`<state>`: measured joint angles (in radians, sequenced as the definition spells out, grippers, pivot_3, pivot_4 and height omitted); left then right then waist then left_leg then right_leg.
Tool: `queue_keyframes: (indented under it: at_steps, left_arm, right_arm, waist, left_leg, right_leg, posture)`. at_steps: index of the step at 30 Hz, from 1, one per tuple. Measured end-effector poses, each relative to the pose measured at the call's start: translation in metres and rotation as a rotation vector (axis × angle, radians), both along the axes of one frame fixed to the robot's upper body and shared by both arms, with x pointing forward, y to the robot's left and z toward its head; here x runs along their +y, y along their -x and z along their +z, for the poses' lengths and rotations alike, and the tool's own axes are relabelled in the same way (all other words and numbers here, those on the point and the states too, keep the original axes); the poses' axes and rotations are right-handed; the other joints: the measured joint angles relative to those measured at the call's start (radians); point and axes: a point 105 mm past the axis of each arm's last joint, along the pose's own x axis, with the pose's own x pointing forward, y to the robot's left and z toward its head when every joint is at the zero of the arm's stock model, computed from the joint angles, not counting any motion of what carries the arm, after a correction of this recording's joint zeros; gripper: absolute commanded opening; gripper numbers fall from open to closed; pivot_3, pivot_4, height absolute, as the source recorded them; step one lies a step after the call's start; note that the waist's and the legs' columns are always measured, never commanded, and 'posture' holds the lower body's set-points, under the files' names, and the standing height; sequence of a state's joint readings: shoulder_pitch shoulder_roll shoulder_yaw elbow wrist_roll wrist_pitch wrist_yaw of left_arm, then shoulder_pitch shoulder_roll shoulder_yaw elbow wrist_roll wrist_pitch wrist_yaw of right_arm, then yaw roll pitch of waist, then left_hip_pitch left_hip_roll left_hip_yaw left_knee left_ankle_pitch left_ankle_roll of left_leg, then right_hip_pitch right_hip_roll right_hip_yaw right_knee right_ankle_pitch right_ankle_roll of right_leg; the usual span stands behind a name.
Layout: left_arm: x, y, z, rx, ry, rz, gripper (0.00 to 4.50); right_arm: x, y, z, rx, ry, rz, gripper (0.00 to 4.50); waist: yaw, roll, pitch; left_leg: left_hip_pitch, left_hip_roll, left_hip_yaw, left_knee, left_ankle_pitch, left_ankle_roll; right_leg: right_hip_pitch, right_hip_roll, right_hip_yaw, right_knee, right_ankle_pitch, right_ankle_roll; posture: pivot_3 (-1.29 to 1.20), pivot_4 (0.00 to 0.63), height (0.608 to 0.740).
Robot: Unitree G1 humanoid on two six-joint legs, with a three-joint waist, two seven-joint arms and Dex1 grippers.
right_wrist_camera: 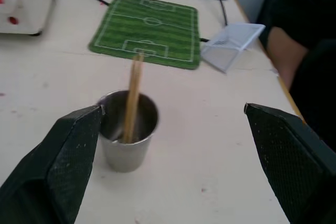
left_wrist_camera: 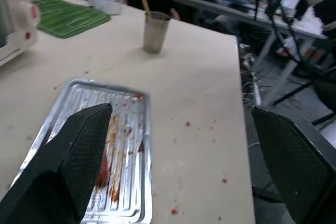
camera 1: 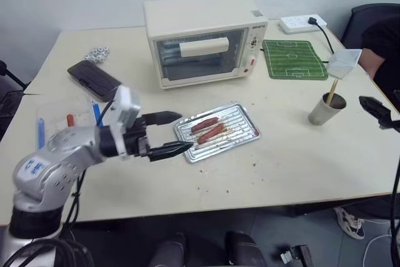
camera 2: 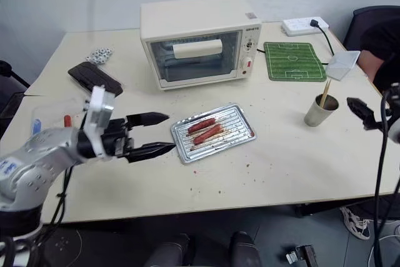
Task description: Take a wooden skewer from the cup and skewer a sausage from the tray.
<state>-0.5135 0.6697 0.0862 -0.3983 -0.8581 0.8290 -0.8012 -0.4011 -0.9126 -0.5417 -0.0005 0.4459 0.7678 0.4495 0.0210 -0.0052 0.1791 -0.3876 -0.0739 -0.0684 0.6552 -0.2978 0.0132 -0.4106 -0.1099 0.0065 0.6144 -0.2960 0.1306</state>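
The right gripper (right_wrist_camera: 170, 166) was released near the cup (right_wrist_camera: 127, 136); its wooden skewer (right_wrist_camera: 133, 98) looked light, stiff, snappable, best pinched at the exposed top.

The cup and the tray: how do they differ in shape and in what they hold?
The cup is a tall round tumbler standing upright; the tray is flat, rectangular and ribbed. The cup holds wooden skewers standing on end; the tray holds sausages lying flat. Both are bare silver metal on the table.
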Motion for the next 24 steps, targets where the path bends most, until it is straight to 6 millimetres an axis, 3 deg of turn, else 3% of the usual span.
queue_keyframes:
  at_steps: [8,14,24]
  left_arm:
    - [-0.039,-0.006,0.012,-0.026,0.041,-0.099,4.49]
    - [-0.041,-0.007,0.013,-0.028,0.056,-0.086,4.49]
    - [-0.043,-0.010,0.016,-0.042,0.070,-0.057,4.49]
  right_arm:
    - [0.010,-0.047,-0.022,0.027,-0.011,-0.020,4.50]
    - [0.011,-0.060,-0.019,-0.001,-0.046,-0.024,4.50]
    - [0.033,-0.072,-0.017,-0.083,-0.094,0.010,4.50]
  waist:
    - [-0.023,0.000,0.000]
    - [-0.022,0.000,0.000]
    - [-0.022,0.000,0.000]
  left_leg:
    - [-0.001,0.001,0.001,-0.005,0.004,-0.002]
    - [-0.001,0.000,0.001,-0.004,0.005,-0.002]
    - [0.000,0.001,0.001,-0.004,0.005,-0.002]
  right_leg:
    - [-0.003,0.001,0.001,0.004,0.000,0.000]
    - [-0.003,0.002,0.001,0.004,0.000,0.000]
    - [-0.004,0.002,0.001,0.006,0.000,0.000]
  posture:
    - [0.00,0.150,0.740]
    - [0.00,0.150,0.740]
    - [0.00,0.150,0.740]
